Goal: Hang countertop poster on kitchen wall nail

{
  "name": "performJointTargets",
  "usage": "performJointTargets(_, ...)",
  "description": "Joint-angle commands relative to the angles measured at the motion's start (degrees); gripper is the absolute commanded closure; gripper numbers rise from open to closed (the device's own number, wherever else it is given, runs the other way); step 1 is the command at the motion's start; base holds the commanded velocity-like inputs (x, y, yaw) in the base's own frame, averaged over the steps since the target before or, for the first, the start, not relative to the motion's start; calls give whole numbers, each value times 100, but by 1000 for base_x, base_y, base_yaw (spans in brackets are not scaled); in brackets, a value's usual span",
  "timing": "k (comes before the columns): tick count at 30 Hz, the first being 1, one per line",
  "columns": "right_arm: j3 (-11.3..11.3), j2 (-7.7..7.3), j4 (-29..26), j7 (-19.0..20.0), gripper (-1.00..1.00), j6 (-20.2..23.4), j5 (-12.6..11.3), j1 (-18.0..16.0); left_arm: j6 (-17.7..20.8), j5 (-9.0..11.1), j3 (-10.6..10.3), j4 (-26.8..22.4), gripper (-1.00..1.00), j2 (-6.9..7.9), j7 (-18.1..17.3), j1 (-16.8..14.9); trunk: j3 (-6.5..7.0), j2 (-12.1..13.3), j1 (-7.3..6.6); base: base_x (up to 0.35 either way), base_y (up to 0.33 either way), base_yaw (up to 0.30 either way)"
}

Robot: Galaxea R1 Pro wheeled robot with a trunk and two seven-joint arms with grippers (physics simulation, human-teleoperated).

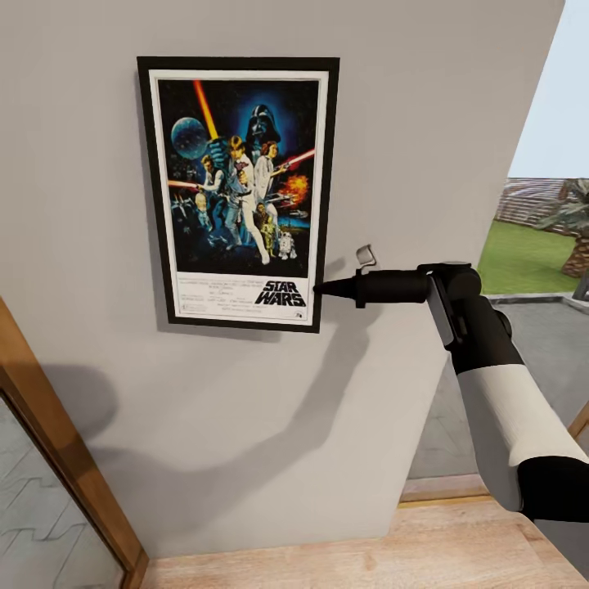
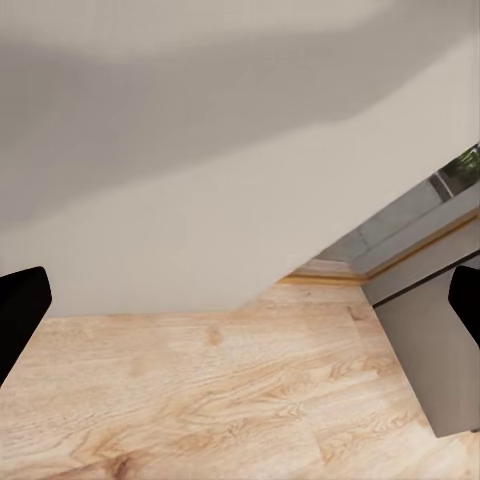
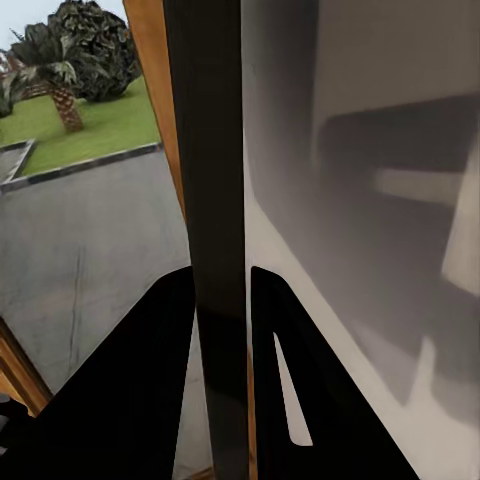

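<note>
1. A wood-framed glass door [image 1: 49, 458] is showing at the far left of the head view, cut off by the picture edge.
2. The left pincer [image 2: 240, 305] is pointing at the wood floor [image 2: 230, 390]; its two black fingertips [image 2: 18, 315] are sitting wide apart, holding nothing, mostly cropped out.
3. The poster [image 1: 239, 192] is sitting upright and a little in front of the grey wall [image 1: 245, 425].
4. The right pincer [image 1: 321, 287] is closing on the poster's lower right frame edge; in the right wrist view the black frame is running between both fingers [image 3: 140, 390].
5. A small metal nail [image 1: 365, 257] is sticking out of the wall just above the right pincer, its shape hard to resolve.
</note>
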Motion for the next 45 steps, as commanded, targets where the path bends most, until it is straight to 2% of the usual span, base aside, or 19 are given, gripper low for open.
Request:
performJointTargets(1,12,-6,1,4,100,70,-44,-7,-30,26,-25,3,-100,1,-14,-5,-14,-14,4,0,0,0)
performJointTargets(33,12,-6,-36,4,100,78,-82,-7,-30,26,-23,3,-100,1,-14,-5,-14,-14,4,0,12,0)
performJointTargets(36,-12,-81,-29,-3,100,84,-162,46,-30,27,-28,-5,-100,-15,-22,21,-14,-14,4,0,0,0)
performJointTargets(45,-12,-81,-29,-3,100,84,-187,46,-30,27,-28,-5,-100,-15,-22,21,-14,-14,4,0,0,0)
